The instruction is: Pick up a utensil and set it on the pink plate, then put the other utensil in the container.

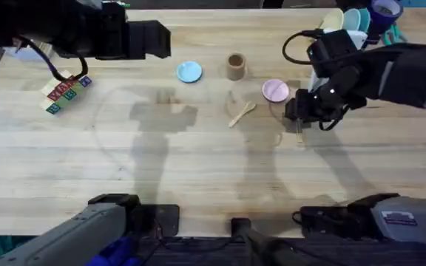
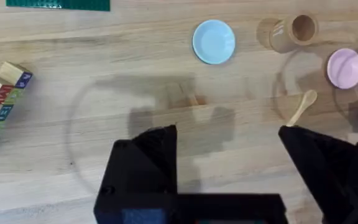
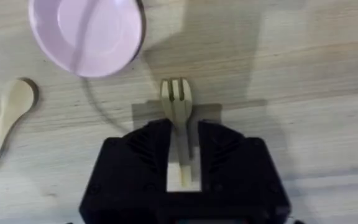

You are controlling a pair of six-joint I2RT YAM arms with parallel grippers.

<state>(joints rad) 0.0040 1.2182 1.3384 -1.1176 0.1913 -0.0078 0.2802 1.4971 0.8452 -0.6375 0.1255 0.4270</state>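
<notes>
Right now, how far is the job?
Nothing is placed yet. The right end effector has its fingers around the pale wooden fork, beside the empty round pink plate. The pale wooden spoon lies on the table, not yet in the tan cylindrical cup.

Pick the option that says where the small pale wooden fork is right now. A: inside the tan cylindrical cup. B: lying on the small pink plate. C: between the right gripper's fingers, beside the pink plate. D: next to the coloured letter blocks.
C: in the right wrist view the small pale wooden fork sits between the right gripper's fingers, its tines short of the small round pink plate.
</notes>
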